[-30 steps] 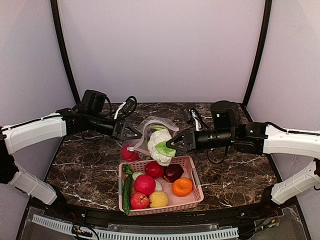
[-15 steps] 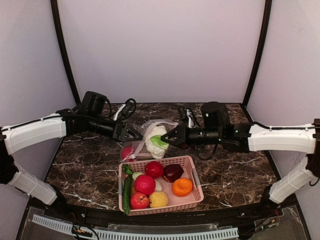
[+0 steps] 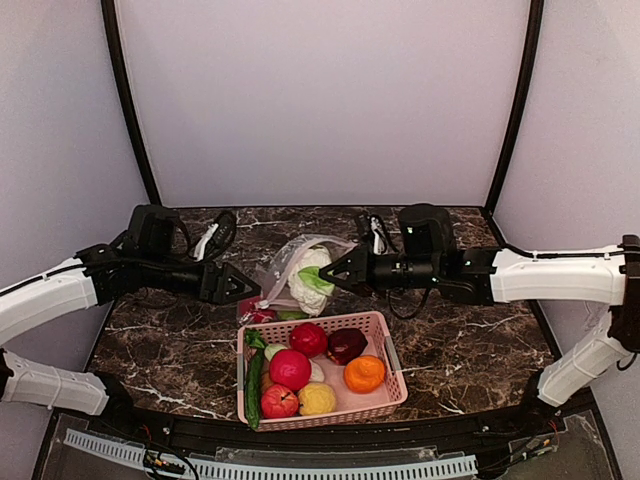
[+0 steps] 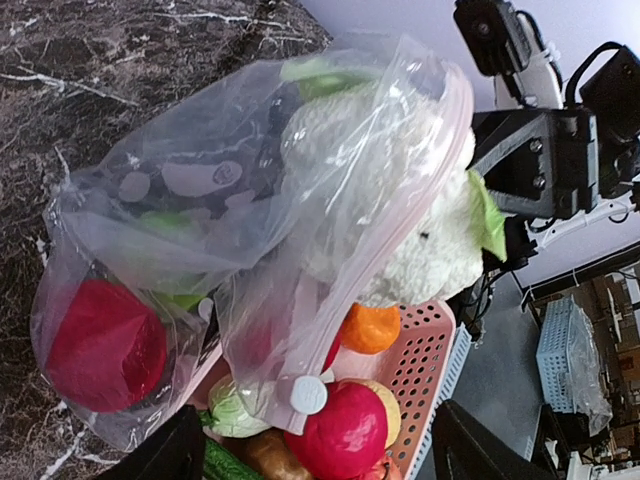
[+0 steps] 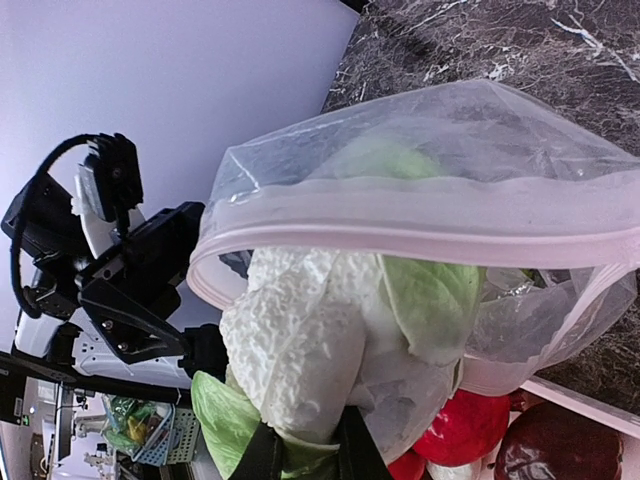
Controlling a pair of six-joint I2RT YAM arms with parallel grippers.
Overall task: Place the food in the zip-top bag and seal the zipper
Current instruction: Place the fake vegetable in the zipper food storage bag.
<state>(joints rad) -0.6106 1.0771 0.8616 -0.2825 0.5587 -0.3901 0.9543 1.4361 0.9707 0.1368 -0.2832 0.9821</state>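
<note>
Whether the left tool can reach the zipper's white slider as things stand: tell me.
Probably yes. The open left tool faces the slider, hanging at the near edge of the bag with nothing between; the right tool grips the cabbage from the far side.

Left gripper fingers [image 4: 168, 455] cut off by bottom edge. Right gripper fingers [image 5: 262, 456] mostly buried under cabbage [image 5: 300, 340]. Red ball [image 4: 105, 345] hazy through zip-top bag [image 4: 200, 190]. Basket [image 4: 420, 362] partly behind bag, cucumber [image 4: 224, 466] barely showing.
</note>
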